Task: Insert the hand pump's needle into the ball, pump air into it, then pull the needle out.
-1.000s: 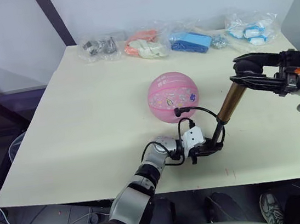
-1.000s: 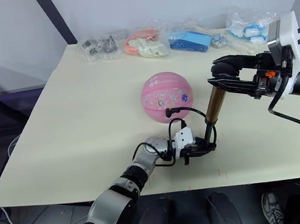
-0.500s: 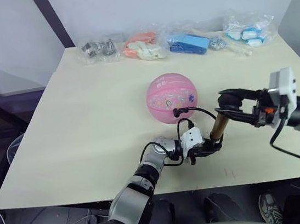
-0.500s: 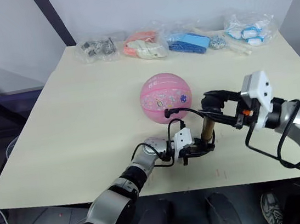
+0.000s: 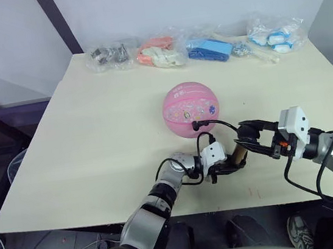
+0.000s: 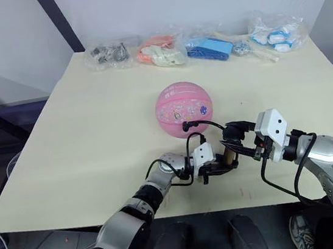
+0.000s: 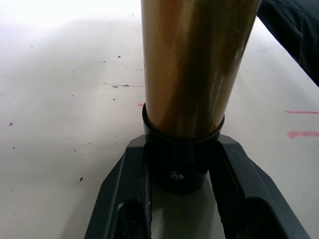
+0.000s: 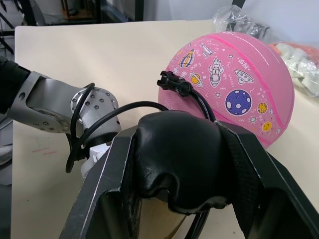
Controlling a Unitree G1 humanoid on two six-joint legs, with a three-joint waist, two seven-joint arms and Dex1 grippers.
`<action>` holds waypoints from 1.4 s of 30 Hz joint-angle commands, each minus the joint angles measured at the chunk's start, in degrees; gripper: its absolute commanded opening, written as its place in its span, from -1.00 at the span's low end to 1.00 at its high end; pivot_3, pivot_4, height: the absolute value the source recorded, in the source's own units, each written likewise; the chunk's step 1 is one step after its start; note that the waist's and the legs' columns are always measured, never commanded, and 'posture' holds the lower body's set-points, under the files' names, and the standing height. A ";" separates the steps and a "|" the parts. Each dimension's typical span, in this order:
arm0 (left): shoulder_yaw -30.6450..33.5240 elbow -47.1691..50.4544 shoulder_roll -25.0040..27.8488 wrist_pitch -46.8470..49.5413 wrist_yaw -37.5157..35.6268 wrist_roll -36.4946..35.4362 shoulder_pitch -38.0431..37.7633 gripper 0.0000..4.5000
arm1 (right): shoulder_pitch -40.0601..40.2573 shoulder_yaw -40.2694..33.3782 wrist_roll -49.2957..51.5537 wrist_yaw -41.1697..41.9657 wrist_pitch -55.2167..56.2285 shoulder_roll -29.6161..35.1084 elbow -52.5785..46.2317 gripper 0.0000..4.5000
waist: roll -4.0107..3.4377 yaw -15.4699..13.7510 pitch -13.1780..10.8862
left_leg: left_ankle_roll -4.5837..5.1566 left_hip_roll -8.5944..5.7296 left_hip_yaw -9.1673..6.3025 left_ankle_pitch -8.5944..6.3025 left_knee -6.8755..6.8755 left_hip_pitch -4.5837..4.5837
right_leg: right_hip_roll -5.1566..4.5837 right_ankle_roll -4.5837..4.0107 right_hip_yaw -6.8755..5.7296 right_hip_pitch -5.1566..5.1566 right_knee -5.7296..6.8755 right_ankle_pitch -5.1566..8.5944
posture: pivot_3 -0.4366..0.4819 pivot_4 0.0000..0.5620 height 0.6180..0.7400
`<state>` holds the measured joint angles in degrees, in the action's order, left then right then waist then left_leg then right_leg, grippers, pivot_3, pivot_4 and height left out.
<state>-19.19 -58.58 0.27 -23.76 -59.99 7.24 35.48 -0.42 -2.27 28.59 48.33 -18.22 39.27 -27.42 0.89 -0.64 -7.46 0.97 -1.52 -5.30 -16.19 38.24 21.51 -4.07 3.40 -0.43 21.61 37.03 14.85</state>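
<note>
My right end effector (image 6: 237,137) has pushed the handle (image 8: 177,154) down from high to nearly home: one air stroke delivered into the ball (image 5: 191,109). It stays clenched on the handle. My left end effector (image 5: 228,166) clamps the hand pump (image 7: 192,69) base near the desk (image 5: 93,128) front edge. Open room lies leftward; bagged items (image 5: 157,51) line the far edge.
</note>
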 commanded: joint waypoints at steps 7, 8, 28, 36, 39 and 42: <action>-2.25 -4.16 0.55 1.71 -0.72 2.72 -1.90 -0.50 | -11.73 -15.98 20.15 0.13 -16.53 10.37 -5.39 -0.13 | -0.62 -0.11 -0.55 | 0.00 -0.04 -0.08 0.00 0.07 0.20 | -0.05 0.00 -0.08 0.08 -0.07 -0.01 | -0.05 -0.47 1.00; -2.24 -4.12 0.56 1.70 -0.75 2.70 -1.96 -0.50 | -12.92 -17.33 21.91 0.27 -17.63 11.45 -5.27 -0.13 | -0.59 -0.12 -0.57 | 0.01 -0.14 -0.01 0.00 0.06 0.21 | -0.15 0.10 0.00 0.11 -0.07 -0.07 | -0.05 -0.47 1.00; -2.52 -3.96 0.74 1.27 -0.53 2.92 -2.97 -0.50 | -12.67 -12.67 22.10 -0.58 -20.09 13.21 -6.42 -0.13 | -0.35 -0.10 -0.50 | 0.02 -0.10 -0.07 0.00 0.05 0.19 | -0.13 0.10 -0.05 0.05 -0.11 -0.07 | -0.05 -0.47 1.00; -2.45 -3.70 1.11 1.33 -0.54 2.85 -2.91 -0.50 | -4.56 -1.69 8.36 0.29 -9.27 6.45 -3.27 -0.13 | 0.00 0.09 -0.10 | 0.02 -0.07 -0.04 0.00 0.03 0.08 | -0.07 0.09 -0.02 0.01 -0.10 -0.06 | -0.05 -0.47 1.00; -2.51 -3.59 1.14 1.39 -0.59 2.86 -2.99 -0.50 | -2.25 1.84 4.51 1.24 -5.65 4.46 -1.06 -0.13 | 0.03 0.17 0.00 | 0.02 -0.06 -0.05 0.00 0.02 0.06 | -0.04 0.09 -0.03 0.00 -0.10 -0.06 | -0.05 -0.47 1.00; -2.52 -3.51 1.10 1.52 -0.61 2.84 -3.01 -0.50 | -0.11 5.74 -0.41 2.20 -1.65 3.16 1.46 -0.13 | 0.06 0.29 0.20 | 0.01 -0.04 -0.04 -0.01 0.01 0.03 | -0.03 0.09 -0.02 -0.01 -0.10 -0.06 | -0.05 -0.47 1.00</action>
<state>-19.11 -58.59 0.45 -24.35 -59.61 7.13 34.88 -3.55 -2.27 32.14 48.14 -19.41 42.12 -28.98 0.94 -0.35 -7.26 0.99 -1.56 -5.33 -16.20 38.24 21.53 -4.09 3.48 -0.45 21.60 36.93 14.79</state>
